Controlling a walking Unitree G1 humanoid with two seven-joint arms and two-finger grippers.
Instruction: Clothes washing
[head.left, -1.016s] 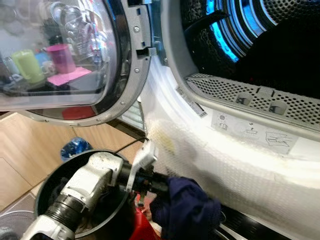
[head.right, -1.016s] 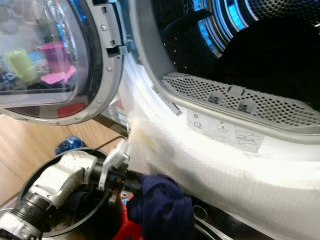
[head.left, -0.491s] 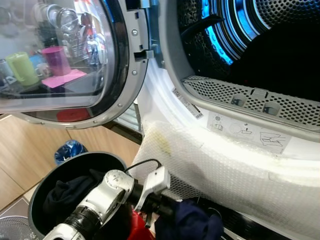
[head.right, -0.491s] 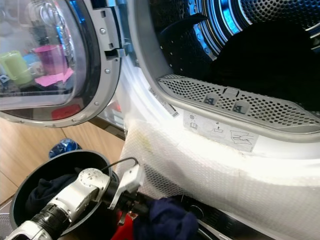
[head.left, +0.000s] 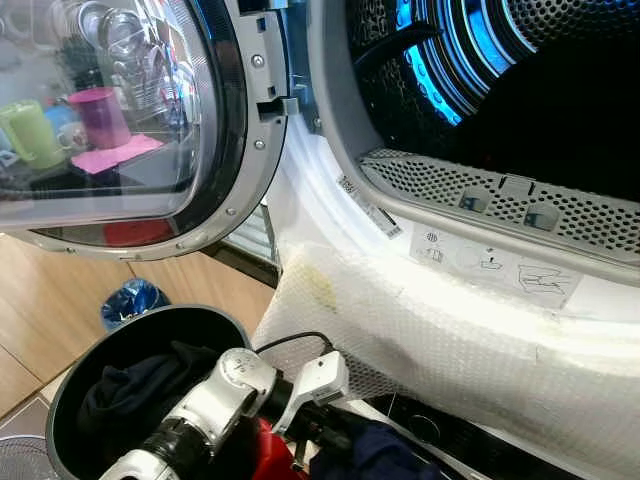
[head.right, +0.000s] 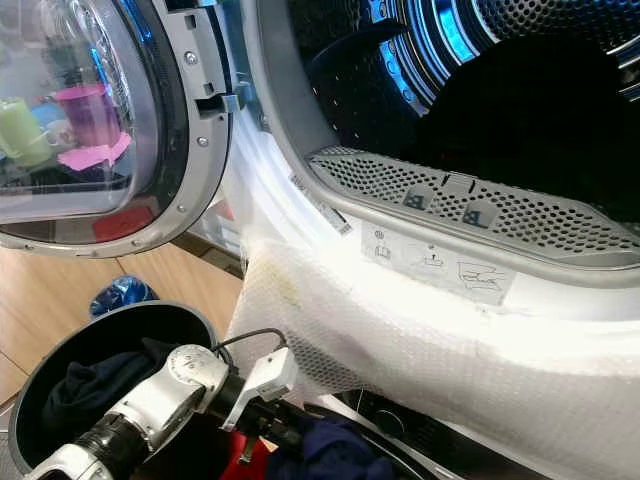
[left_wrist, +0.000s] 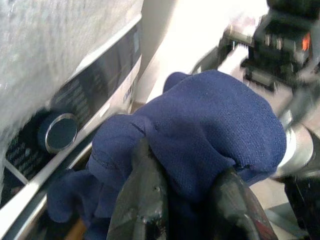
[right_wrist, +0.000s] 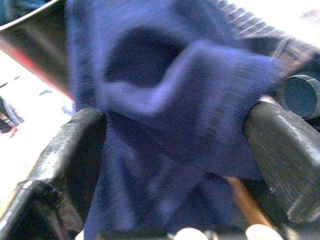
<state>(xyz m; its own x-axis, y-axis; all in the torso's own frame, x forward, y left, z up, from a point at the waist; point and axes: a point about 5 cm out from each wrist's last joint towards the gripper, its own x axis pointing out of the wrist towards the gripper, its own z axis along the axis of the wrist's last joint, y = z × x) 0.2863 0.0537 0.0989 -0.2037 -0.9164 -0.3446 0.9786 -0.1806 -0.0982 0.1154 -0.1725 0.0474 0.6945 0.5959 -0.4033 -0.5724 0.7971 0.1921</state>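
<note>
Lower now than a second ago, left end effector (left_wrist: 182, 210) clenches the navy garment (left_wrist: 200, 135); loading step, next lift it into the drum (head.left: 540, 90).

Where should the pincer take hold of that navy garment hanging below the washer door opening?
Grip the navy garment at its bunched top fold, coming from the bucket side. There the cloth is thickest, and the left pincer already pinches it there; the lower folds hang loose against the washer's control panel.

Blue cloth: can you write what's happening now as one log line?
left gripper: shut on blue cloth | right gripper: fingers around cloth | washer door: open | bin: holds dark clothes
</note>
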